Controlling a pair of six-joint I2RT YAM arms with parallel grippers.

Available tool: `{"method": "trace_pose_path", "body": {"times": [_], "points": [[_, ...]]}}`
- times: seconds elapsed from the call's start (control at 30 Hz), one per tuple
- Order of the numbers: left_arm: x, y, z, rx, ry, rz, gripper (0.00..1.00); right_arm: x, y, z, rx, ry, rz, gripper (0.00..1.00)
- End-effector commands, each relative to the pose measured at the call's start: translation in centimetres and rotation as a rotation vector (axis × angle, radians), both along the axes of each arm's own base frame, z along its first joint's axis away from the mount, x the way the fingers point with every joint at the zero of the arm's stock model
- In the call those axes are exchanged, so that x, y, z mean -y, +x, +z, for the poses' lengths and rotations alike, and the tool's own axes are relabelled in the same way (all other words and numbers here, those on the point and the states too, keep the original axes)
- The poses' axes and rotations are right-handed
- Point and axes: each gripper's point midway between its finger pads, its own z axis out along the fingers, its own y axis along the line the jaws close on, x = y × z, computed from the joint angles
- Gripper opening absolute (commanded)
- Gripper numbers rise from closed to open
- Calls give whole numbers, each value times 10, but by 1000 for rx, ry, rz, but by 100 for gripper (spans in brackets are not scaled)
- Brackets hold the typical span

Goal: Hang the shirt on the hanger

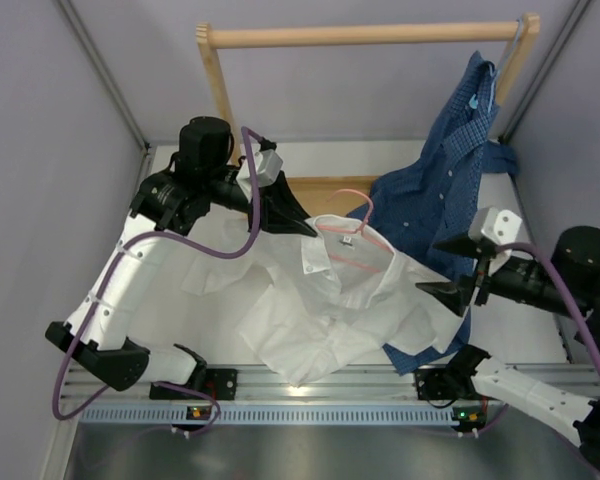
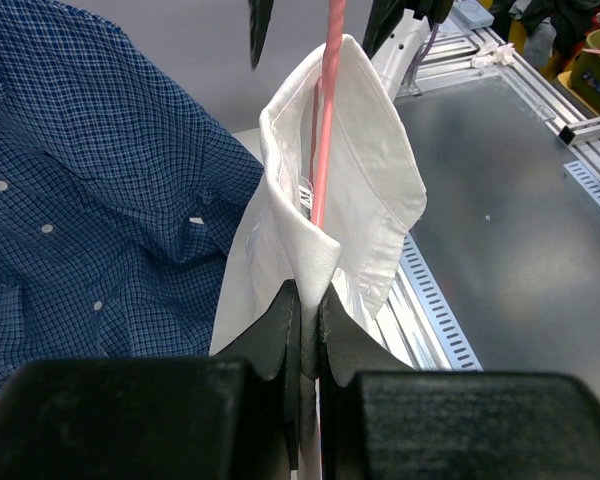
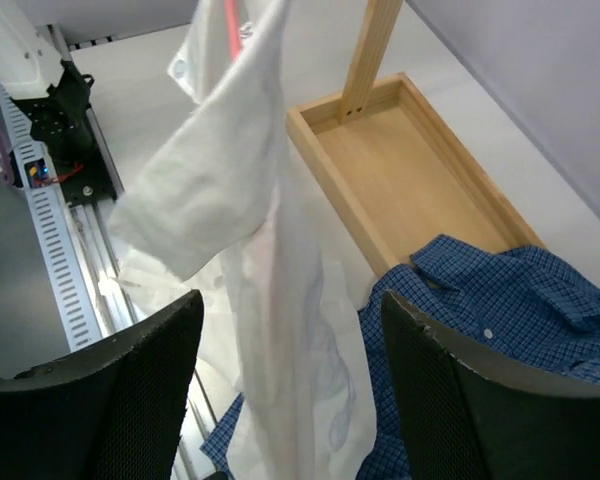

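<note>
1. Two hands in play. Left hand (image 2: 308, 295): fingers pressed together, pinching the collar of the shirt (image 1: 330, 300) right where the hanger (image 2: 330, 100) wire runs down into the fold. Cannot tell whether the wire itself sits between the fingers.
2. Left wrist view: the pink wire runs straight out from the pinch, and the white collar wraps around it on both sides.
3. Right hand (image 3: 290, 300): fingers spread wide. A hanging fold of the white cloth is still ahead of their tips, with a gap showing to each finger.
4. Shirt position: held off the surface (image 3: 130, 100) at the collar, roughly mid-workspace between the two arms. The body and sleeves droop down and forward in wrinkles toward the slotted aluminium rail (image 1: 320, 412) at the near edge.
5. Hanger position: inside the neck opening. The hook sticks out above the collar, and one pink shoulder is visible along the inside of the collar in the top view. How far the wire reaches into the shirt's shoulders is hidden by cloth.
6. Blue checked shirt (image 1: 435, 190): hangs from the right end of the wooden rail (image 1: 370, 36), just behind and right of the white one. Its hem shows under the white cloth near the right hand.
7. Wooden tray (image 3: 410, 170) sits at the foot of the rack, behind the white cloth.
</note>
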Motion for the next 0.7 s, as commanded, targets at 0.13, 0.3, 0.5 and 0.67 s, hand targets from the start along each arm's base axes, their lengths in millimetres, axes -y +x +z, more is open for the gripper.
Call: {"method": "trace_pose_path", "body": {"times": [0.13,0.3,0.5,0.67], "points": [[0,-5,11,18,-43,-66,0,-11,-21,16,7,11,148,72],[-1,-7,12,22,-45,-67,0,-39,-5,23,-11,15,210,63],[-1,-5,7,22,-33,-43,0,-56,1,36,20,46,266,56],[-1,-4,7,35,-29,-24,0,-63,10,27,8,28,263,28]]}}
